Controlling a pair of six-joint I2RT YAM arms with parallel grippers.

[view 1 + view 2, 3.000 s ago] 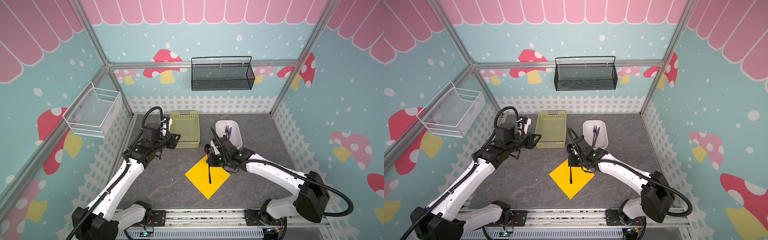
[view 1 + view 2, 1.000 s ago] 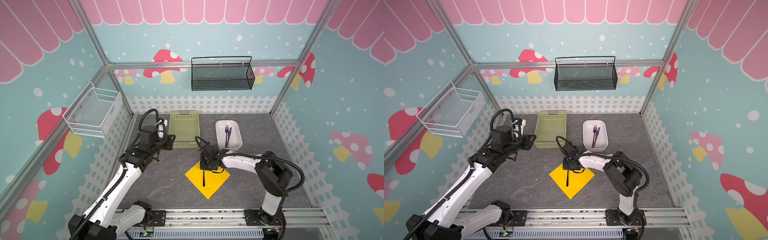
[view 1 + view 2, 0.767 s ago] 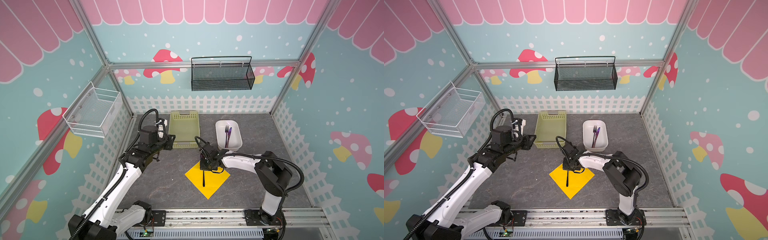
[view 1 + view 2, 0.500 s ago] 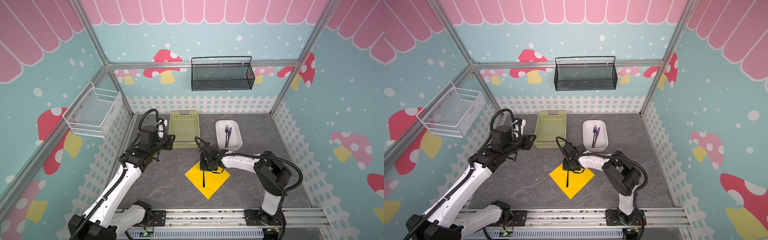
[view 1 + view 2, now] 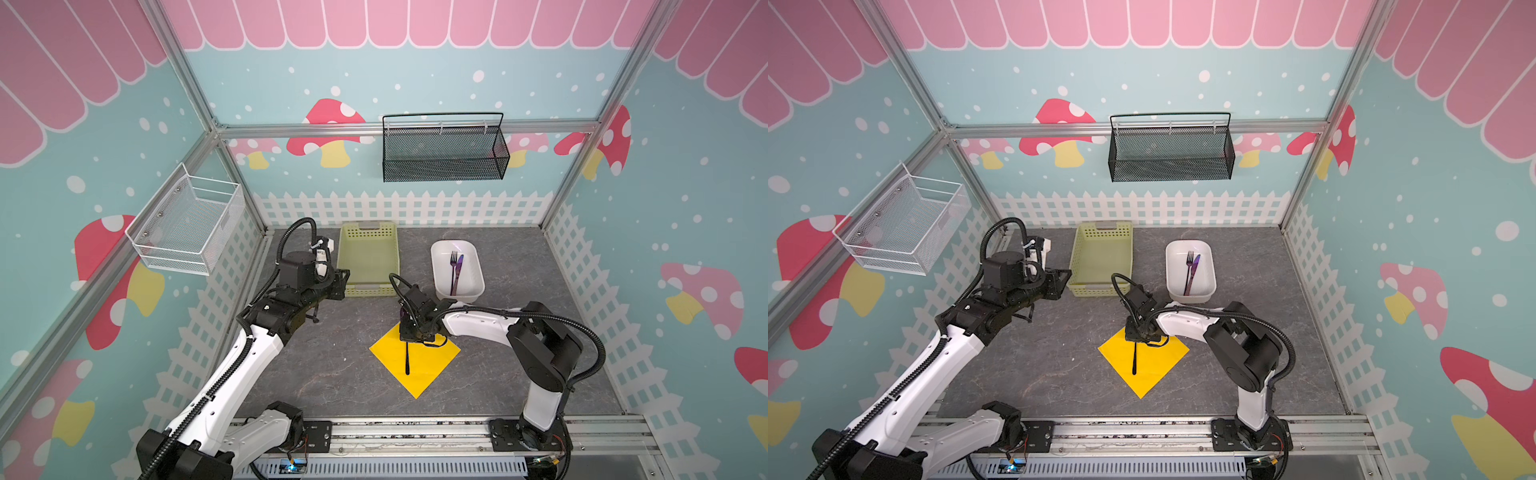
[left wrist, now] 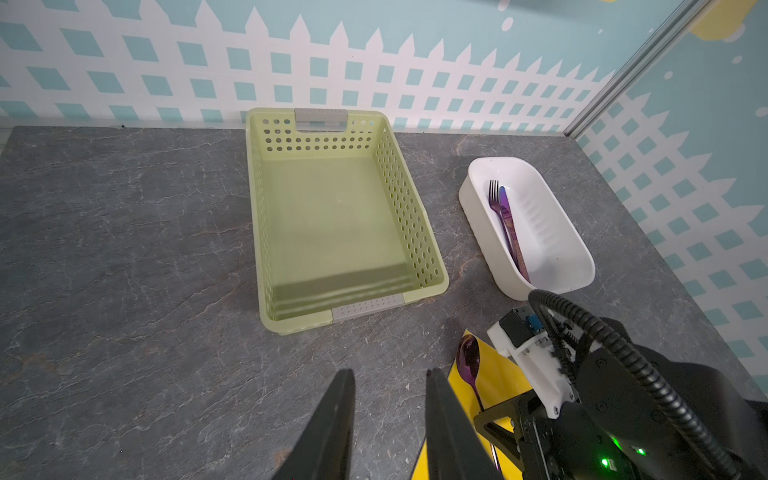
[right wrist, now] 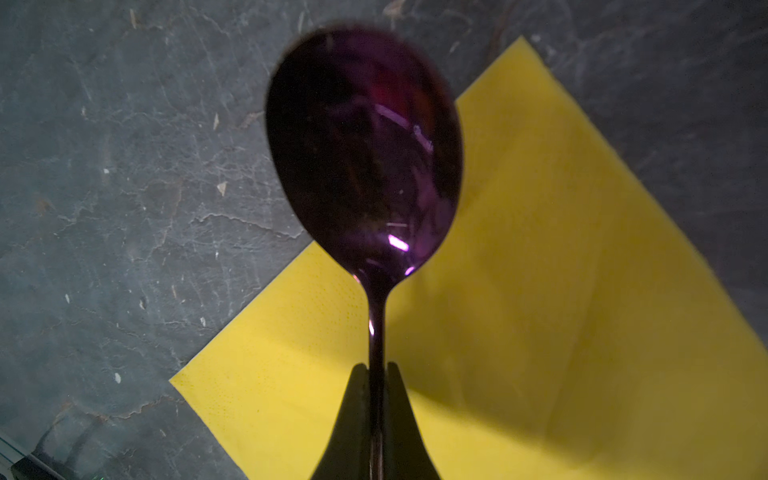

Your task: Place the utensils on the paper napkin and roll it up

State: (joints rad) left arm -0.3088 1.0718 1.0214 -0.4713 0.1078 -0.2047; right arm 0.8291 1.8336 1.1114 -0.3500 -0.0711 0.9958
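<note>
R arm: right gripper (image 7: 376, 368) clenched on the neck of the slim spoon w/ thin black handle & shiny dark-purple bowl (image 7: 365, 145). Handle runs over the thin bright-yellow square paper napkin (image 5: 434, 368) on the grey stone-look worktop (image 5: 332, 374); bowl pokes past the napkin's far corner. Fully set down or not, can't tell. L arm: left gripper (image 6: 390, 374) parted, nothing in it, nr the pale green perforated plastic basket (image 6: 258, 208). Dark fork (image 5: 453, 257) & purple-blue knife (image 5: 458, 268) lie side by side in the white plastic tub (image 5: 435, 266), well off the napkin.

Handling, my guess: cutlery stiff, light, glossy, so prone to slip or twist. Pinch mid-handle, not the heads. Napkin flimsy, will slide & crumple; lift by a corner, roll w/ the other gripper pinning the cutlery.
</note>
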